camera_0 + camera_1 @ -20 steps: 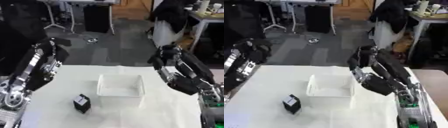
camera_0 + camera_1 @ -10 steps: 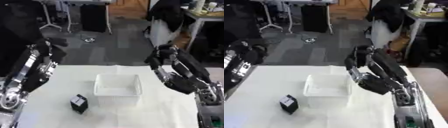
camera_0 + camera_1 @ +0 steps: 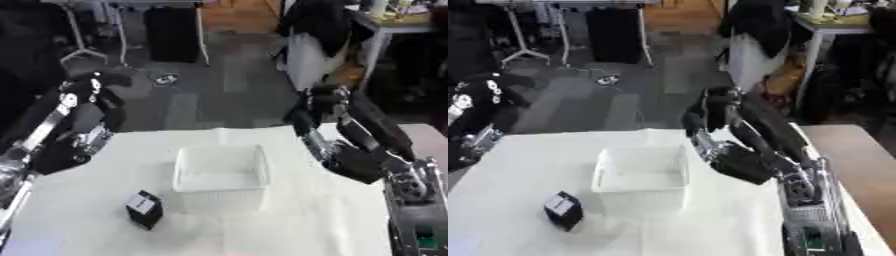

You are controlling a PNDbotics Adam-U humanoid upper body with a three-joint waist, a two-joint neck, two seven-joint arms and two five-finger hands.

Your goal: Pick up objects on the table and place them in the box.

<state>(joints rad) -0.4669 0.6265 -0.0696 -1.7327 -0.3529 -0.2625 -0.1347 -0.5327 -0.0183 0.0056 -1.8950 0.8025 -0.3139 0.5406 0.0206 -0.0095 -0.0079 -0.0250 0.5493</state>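
Two robot hands hung above the table (image 3: 289, 220), left robot hand (image 3: 87, 90) and right robot hand (image 3: 317, 102) curled, holding nothing; white box (image 3: 220, 175) centred, small black object (image 3: 144, 209) at its 8 o'clock.

No legible text anywhere.

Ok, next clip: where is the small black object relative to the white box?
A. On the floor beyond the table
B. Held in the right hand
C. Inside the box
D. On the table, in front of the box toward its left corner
D. The small black object sits on the white table just off the near-left corner of the white box, outside its walls, and neither hand touches it.
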